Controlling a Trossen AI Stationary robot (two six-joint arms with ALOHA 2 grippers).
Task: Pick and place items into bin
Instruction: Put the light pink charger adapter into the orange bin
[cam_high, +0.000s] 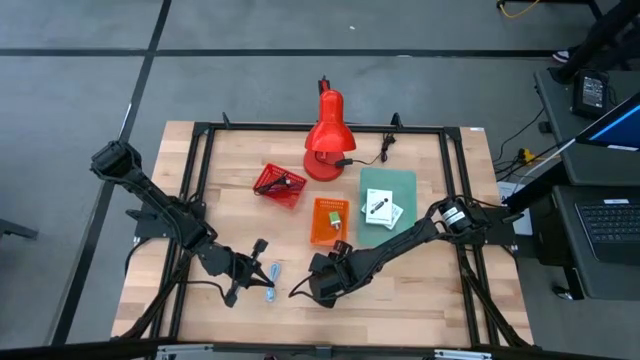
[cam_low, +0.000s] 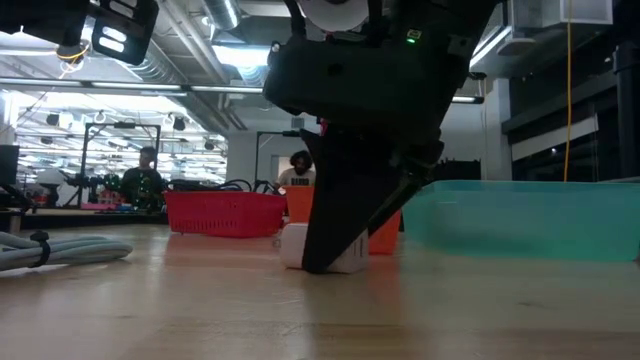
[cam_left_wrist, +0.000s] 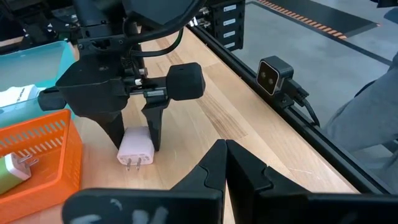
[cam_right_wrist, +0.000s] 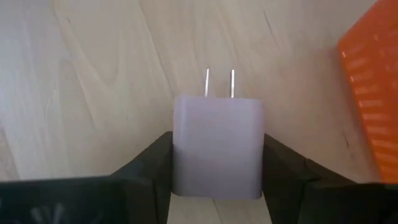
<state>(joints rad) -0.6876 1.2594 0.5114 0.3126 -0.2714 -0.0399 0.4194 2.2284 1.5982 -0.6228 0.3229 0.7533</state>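
A pinkish-white cube (cam_right_wrist: 216, 143) with two metal prongs lies flat on the wooden table, just in front of the orange bin (cam_high: 328, 222). My right gripper (cam_left_wrist: 135, 134) stands over it, slanting down, its fingers shut on the cube's sides. In the high view the right gripper (cam_high: 318, 285) hides the cube. In the low view the cube (cam_low: 350, 258) shows behind a dark finger. My left gripper (cam_left_wrist: 222, 149) is shut and holds nothing. It waits above the table's near part, left of the right gripper (cam_high: 255, 265). My right gripper pinches the cube between its two fingers (cam_right_wrist: 149, 165) by two opposite sides (cam_right_wrist: 183, 162), at the end away from the prongs. The fingers come from above, slanting down. The cube lies flat on the table with its prongs pointing away from the gripper.
The orange bin (cam_left_wrist: 43, 143) holds a green-and-white plug (cam_left_wrist: 12, 168). A red mesh basket (cam_high: 280, 185) and a red desk lamp (cam_high: 327, 130) stand farther back. A teal tray (cam_high: 388, 195) holds white packets (cam_high: 382, 210). A pale blue cable (cam_high: 272, 280) lies by my left gripper.
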